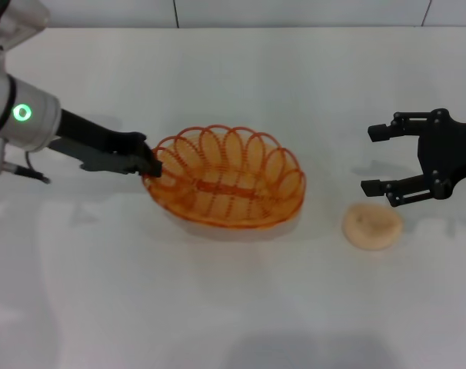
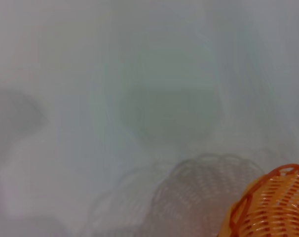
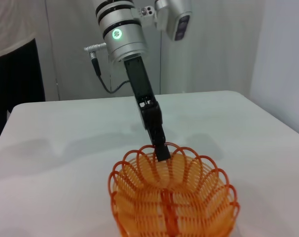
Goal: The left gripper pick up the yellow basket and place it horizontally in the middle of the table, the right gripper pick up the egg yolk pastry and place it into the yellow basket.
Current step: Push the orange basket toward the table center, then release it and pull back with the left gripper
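The yellow basket (image 1: 225, 184) is near the middle of the table (image 1: 233, 307), its long side running left to right. My left gripper (image 1: 150, 164) is shut on the looped rim at the basket's left end, and the right wrist view shows a finger (image 3: 161, 147) clamped over the basket (image 3: 171, 197) rim. A corner of the basket (image 2: 270, 207) shows in the left wrist view, with its shadow cast on the table beside it. To the basket's right, the egg yolk pastry (image 1: 372, 226) lies on the table. My right gripper (image 1: 373, 160) hovers open just behind it, holding nothing.
The white table runs back to a wall (image 1: 233, 11). The left arm's silver wrist section (image 1: 21, 115) with a green light reaches in from the left. Bare tabletop lies in front of the basket and the pastry.
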`<state>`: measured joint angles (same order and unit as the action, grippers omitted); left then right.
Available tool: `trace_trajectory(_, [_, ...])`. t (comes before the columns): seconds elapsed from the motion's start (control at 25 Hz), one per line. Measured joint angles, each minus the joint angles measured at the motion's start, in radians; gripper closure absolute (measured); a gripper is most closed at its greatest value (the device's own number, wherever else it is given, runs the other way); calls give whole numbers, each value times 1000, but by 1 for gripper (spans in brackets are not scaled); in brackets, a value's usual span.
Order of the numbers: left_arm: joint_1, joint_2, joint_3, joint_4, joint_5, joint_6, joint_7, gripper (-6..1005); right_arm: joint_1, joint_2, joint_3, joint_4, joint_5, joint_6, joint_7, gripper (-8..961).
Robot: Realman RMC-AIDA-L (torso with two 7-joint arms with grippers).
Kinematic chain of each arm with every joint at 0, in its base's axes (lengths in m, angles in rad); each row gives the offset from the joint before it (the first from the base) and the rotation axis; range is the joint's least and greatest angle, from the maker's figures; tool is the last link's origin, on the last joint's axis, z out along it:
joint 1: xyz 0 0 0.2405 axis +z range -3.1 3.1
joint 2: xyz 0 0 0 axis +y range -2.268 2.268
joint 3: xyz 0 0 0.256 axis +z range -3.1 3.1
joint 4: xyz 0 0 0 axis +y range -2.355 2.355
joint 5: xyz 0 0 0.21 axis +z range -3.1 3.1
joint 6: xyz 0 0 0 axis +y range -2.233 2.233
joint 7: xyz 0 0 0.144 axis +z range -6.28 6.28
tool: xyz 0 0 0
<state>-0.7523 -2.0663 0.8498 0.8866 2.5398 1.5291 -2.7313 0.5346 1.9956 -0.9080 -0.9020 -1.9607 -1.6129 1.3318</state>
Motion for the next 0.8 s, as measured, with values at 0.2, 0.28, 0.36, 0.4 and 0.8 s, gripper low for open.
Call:
trace_trajectory(0.2, [-31,-7,74,-9,-3,-25,-133,922,-10,-4,0,-2,0,1,-26,100])
trace_trajectory(0.28, [-46,-9,80,-30,-8,-29,-165,918,-10,-5,0,-2,0,1,-30,100])
trace_trajectory(0.36, [-57,-11,81,-51,-13,-34,-194,913,-10,-5,0,-2,-1,2,-31,101])
trace_trajectory(0.4, [-59,-12,81,-58,-18,-37,-204,910,-10,-6,0,-4,-3,3,-31,101])
trace_trajectory(0.8, [-60,-10,81,-104,-52,-50,-243,887,-13,-10,-2,-17,-9,5,-43,101])
